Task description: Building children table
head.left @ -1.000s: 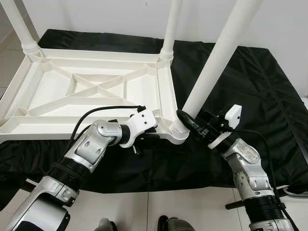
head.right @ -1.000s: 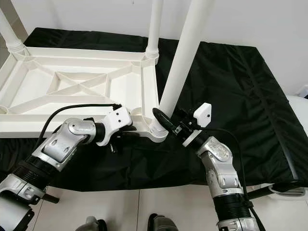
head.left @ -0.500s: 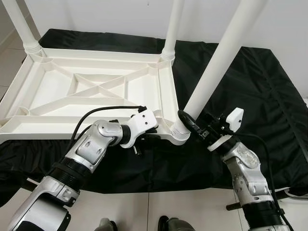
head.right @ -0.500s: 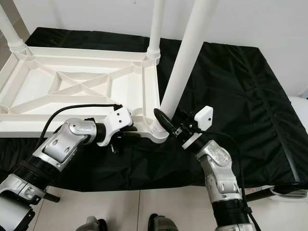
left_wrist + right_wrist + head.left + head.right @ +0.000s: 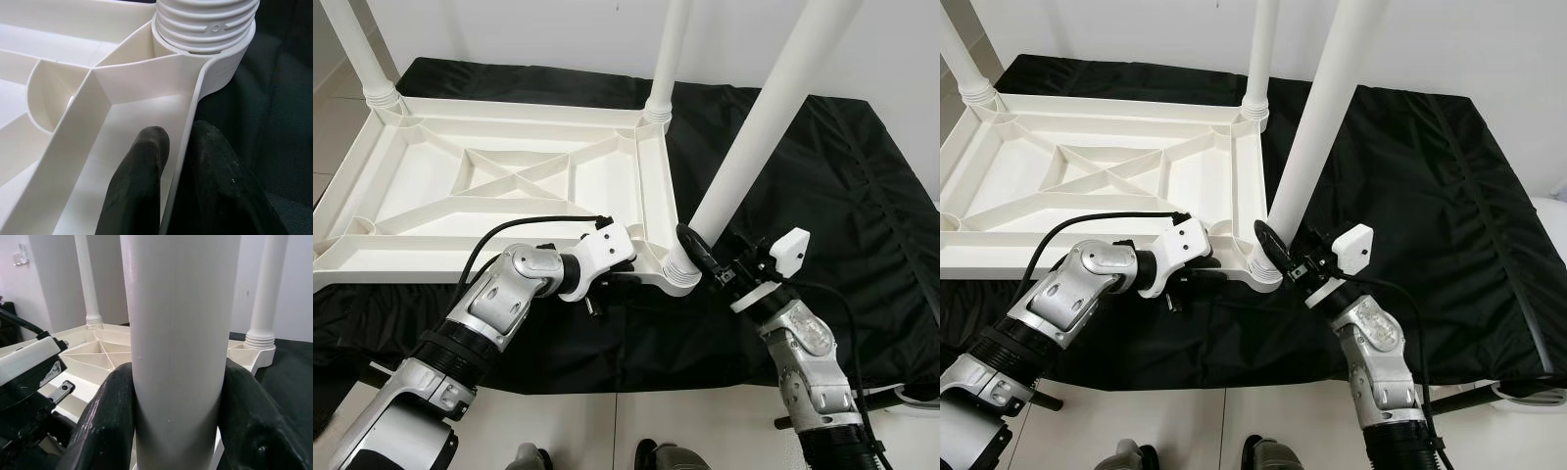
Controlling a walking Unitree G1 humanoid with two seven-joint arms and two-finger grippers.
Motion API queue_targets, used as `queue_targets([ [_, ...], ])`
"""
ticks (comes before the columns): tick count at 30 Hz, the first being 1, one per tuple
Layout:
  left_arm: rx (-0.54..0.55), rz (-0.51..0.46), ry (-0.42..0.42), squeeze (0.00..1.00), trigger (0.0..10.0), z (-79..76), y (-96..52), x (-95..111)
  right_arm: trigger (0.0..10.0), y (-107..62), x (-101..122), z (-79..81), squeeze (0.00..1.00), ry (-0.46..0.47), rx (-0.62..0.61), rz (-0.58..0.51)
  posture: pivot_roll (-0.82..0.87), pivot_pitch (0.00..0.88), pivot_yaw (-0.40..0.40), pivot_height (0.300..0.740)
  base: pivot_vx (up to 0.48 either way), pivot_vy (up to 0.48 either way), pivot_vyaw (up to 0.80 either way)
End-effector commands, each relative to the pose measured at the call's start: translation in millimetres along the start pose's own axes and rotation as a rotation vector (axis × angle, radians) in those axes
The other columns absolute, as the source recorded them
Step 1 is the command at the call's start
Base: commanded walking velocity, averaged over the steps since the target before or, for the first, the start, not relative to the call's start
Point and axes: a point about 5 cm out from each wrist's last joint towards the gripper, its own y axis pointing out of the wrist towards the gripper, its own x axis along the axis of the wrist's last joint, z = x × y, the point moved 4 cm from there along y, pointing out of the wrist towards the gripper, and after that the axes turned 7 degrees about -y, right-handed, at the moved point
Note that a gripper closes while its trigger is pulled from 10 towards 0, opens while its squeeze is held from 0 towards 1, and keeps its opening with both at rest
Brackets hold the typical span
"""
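The right gripper [image 5: 176, 431] clamps the tall white cylindrical plastic leg [image 5: 759, 147] just above its corner socket; the left gripper [image 5: 178, 161] pinches the upturned white ribbed tabletop [image 5: 431, 186] rim beside it.

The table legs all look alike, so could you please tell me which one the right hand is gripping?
The near-right leg, rising from the corner socket nearest the robot. The right hand clasps its base; the other legs stand untouched at the far corners.
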Motion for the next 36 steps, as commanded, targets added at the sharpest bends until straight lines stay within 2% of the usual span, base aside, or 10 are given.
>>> queue_targets([
  [1, -0.011, -0.048, 0.053, 0.0, 10.0, 0.3, -1.4, 17.0, 10.0, -31.0, -61.7, 12.0, 0.0, 0.086, -0.028, 0.29, -0.06, 0.156, -0.018, 0.74, 0.0, 0.0, 0.0],
  [17, -0.009, -0.047, 0.057, 0.0, 10.0, 2.1, -1.7, 17.7, 10.0, -25.4, -54.2, 16.4, 0.0, 0.067, -0.138, 0.26, -0.06, 0.159, -0.016, 0.74, 0.0, 0.0, 0.0],
  [32, -0.006, -0.052, 0.056, 0.0, 10.0, 3.4, -2.0, 19.1, 10.0, -19.9, -45.1, 11.6, 0.0, 0.007, -0.269, 0.237, -0.07, 0.162, -0.018, 0.74, 0.0, 0.0, 0.0],
  [36, -0.006, -0.052, 0.056, 0.0, 10.0, 3.4, -2.0, 19.1, 10.0, -19.9, -45.1, 11.6, 0.0, 0.007, -0.269, 0.237, -0.07, 0.162, -0.018, 0.74, 0.0, 0.0, 0.0],
])
